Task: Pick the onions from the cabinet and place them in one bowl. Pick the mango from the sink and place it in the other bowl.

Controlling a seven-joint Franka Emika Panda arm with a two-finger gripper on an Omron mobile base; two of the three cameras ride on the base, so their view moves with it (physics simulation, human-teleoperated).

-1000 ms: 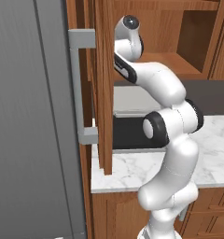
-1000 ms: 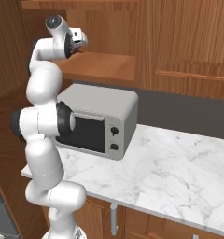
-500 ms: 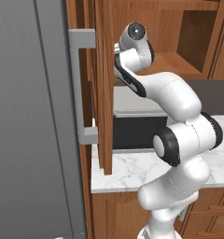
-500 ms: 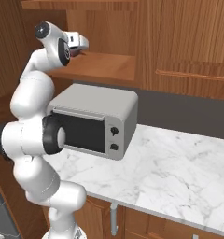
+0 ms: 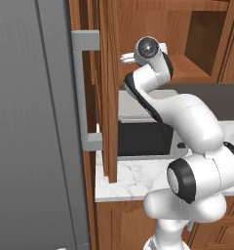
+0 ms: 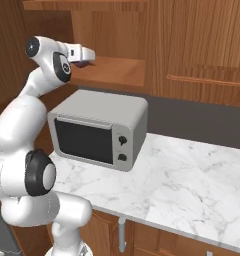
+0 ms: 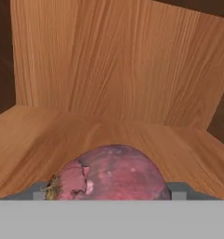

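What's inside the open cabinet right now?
Above the cabinet shelf, a reddish-purple onion is held in the tool, close up in the hand view. Behind it are bare wood shelf and back panel. The onion's underside and the shelf beneath it are covered.

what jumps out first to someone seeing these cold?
The white arm reaching up into the open cabinet, its claw over the shelf above the grey microwave. In the hand view, a reddish-purple onion is held close up between the claw's tips above the wooden shelf.
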